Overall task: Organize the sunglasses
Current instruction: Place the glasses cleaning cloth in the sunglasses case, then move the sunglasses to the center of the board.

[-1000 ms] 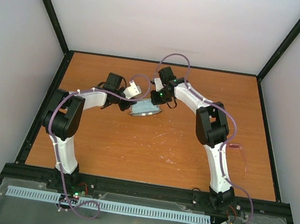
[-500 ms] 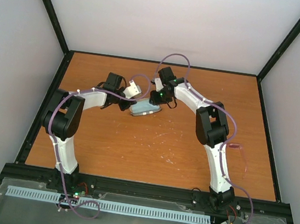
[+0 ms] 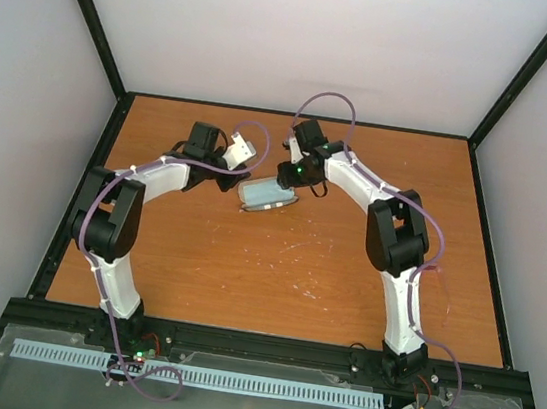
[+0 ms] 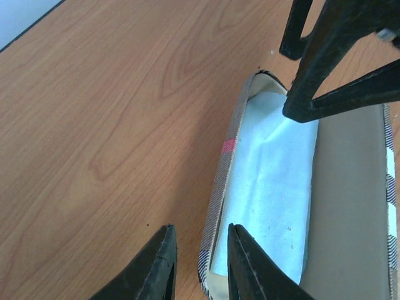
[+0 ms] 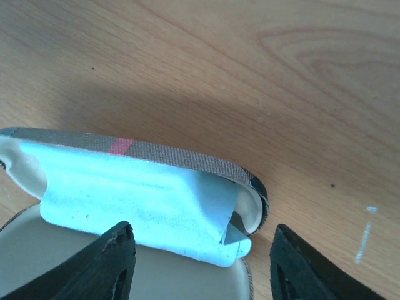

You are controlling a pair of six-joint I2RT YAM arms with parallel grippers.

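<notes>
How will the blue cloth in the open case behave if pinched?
Probably floppy: the cloth lies creased, a corner folded inside the case. Likely light, so it may bunch. Pulling it might drag the case across the smooth table.

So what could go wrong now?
The blue cloth has a corner folded up at one end of the open case, so it might get pinched if the case shuts. The right gripper hangs open over that case and the left gripper sits by its rim, so either could nudge it or bump the other.
</notes>
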